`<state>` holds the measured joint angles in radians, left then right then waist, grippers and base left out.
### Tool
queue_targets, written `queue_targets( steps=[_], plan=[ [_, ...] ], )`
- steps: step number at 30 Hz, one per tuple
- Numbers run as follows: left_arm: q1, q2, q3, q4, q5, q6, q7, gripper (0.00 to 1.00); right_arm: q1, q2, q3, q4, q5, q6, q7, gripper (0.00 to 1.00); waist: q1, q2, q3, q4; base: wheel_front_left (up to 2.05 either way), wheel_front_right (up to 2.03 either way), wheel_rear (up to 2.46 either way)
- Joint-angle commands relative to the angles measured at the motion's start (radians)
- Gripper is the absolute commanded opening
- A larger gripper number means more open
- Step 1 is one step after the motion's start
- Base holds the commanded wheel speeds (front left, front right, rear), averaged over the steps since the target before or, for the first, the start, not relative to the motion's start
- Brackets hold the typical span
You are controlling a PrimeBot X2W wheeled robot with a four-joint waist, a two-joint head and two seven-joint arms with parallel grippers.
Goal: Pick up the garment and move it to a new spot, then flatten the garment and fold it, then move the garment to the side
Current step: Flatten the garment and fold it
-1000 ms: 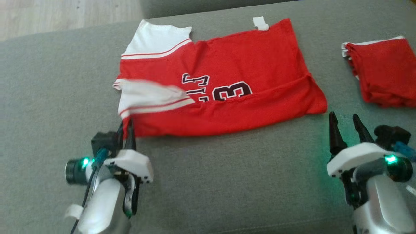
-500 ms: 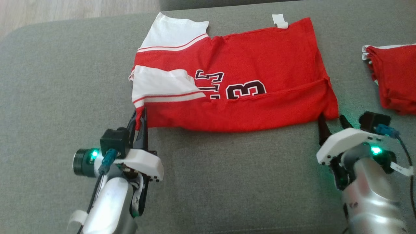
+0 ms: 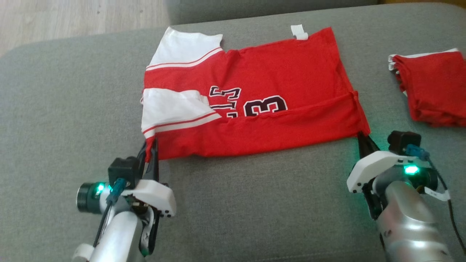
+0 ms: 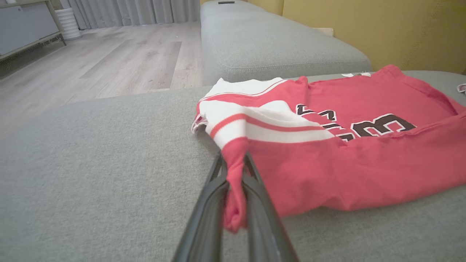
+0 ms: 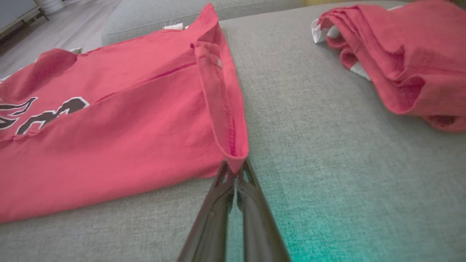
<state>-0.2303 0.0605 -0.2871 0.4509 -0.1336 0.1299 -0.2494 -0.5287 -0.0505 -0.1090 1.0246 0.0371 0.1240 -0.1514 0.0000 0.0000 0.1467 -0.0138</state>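
Observation:
The garment (image 3: pixel 269 83) is a red jersey with white sleeves and dark numbers, lying partly folded on the grey sofa cushion (image 3: pixel 54 109). My left gripper (image 3: pixel 152 145) is shut on its near left corner, below the white sleeve; in the left wrist view the red cloth (image 4: pixel 235 189) is pinched between the two fingers of the left gripper (image 4: pixel 234 160). My right gripper (image 3: pixel 362 140) is shut on the near right corner; the right wrist view shows the hem (image 5: pixel 236 153) caught at the tips of the right gripper (image 5: pixel 236 167).
A second red garment (image 3: pixel 433 87), folded, lies at the right of the cushion (image 5: pixel 400 54). The cushion's far edge (image 3: pixel 91 36) drops to a wooden floor (image 3: pixel 72 14). Another grey cushion (image 4: pixel 269 43) and a yellow wall (image 4: pixel 382 29) lie beyond.
My right gripper has moved up to the jersey's near right corner and shut on it. The left gripper has kept its hold on the left corner. The head camera shifted slightly.

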Motion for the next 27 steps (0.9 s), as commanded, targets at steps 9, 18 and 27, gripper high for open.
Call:
queue_targets(
  steps=[9,18,27],
  plan=[
    [0.015,0.03,0.059,-0.023,-0.015,-0.006,-0.012,0.0,0.004,0.0,0.005,-0.043,-0.064,0.007,-0.028,0.0,0.0,0.0,-0.054,-0.016,0.0,0.0,0.0],
    [0.067,0.028,0.067,-0.035,-0.022,-0.012,-0.012,0.0,0.105,0.0,-0.018,-0.17,-0.056,0.007,0.015,0.0,0.0,0.0,-0.111,-0.01,0.0,0.0,0.0],
    [0.135,0.039,0.053,-0.04,-0.017,-0.031,-0.012,0.0,0.285,0.0,-0.031,-0.382,0.0,0.007,0.169,0.0,0.0,0.0,-0.156,0.006,0.0,0.0,0.0]
  ],
)
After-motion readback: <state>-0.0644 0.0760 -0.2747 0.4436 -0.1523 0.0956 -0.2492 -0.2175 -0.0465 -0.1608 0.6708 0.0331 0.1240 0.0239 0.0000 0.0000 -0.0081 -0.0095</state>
